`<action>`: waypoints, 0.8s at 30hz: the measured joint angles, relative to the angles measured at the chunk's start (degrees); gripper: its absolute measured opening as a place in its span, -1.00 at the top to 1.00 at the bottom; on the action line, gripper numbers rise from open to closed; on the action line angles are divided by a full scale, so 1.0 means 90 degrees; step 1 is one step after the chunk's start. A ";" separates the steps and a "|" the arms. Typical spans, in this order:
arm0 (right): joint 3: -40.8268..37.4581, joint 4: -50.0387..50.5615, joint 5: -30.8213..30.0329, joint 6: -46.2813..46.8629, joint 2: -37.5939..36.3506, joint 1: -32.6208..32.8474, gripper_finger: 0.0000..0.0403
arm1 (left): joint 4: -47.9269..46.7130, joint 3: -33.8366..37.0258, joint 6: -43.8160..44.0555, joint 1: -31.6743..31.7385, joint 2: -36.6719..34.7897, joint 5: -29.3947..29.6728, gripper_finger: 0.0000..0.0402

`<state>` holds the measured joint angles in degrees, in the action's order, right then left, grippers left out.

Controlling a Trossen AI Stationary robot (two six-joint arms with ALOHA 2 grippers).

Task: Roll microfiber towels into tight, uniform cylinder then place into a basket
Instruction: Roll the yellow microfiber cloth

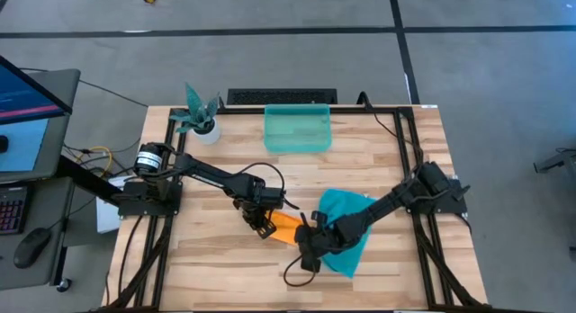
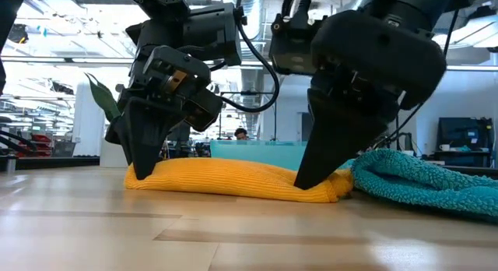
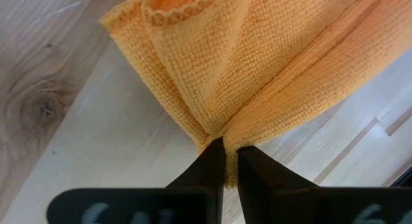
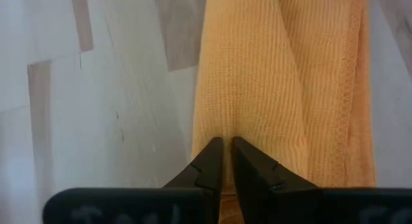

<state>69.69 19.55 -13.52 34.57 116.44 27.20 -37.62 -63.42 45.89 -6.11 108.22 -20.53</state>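
Between my two grippers lies the orange towel (image 2: pixel 233 180), folded into a long flat band on the table (image 1: pixel 378 160) and not yet a cylinder. My left gripper (image 3: pixel 225 161) is pinched shut on one end of it, cloth bunched at the fingertips; my right gripper (image 4: pixel 224 161) is down on the other end with its jaws nearly together on a fold of the same cloth. So I judge I am in the rolling step, with the band gripped at both ends. Next I need both ends to turn together, evenly (a lopsided turn would give a cone, not a tight roll).

Just past the right gripper, touching the orange band's end, sits the teal towel (image 1: pixel 346 225), rumpled and unrolled; it could catch in the roll. Well beyond both grippers, at the table's far edge, the basket (image 1: pixel 298 129) stands empty, with a potted plant (image 1: pixel 199 115) off to its side.
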 joint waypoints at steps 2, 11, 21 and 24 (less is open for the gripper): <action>-0.0002 0.0008 0.0052 0.0000 0.0000 -0.0002 0.71 | 0.0002 0.0000 -0.0083 0.0000 0.0000 0.0002 0.85; -0.0010 0.0020 0.0070 -0.0002 0.0000 0.0015 0.71 | 0.0038 -0.0005 -0.0839 -0.0017 0.0000 0.0051 0.39; -0.0019 0.0021 0.0089 -0.0002 0.0000 0.0015 0.71 | -0.0086 -0.0163 -0.2033 -0.0122 0.0002 0.0328 0.26; -0.0032 -0.0012 0.0092 -0.0002 0.0001 0.0015 0.71 | -0.0398 -0.0394 -0.2262 -0.0242 0.0023 0.0835 0.28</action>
<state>69.41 19.44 -12.69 34.54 116.46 27.33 -41.21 -66.96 25.53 -8.28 108.43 -13.02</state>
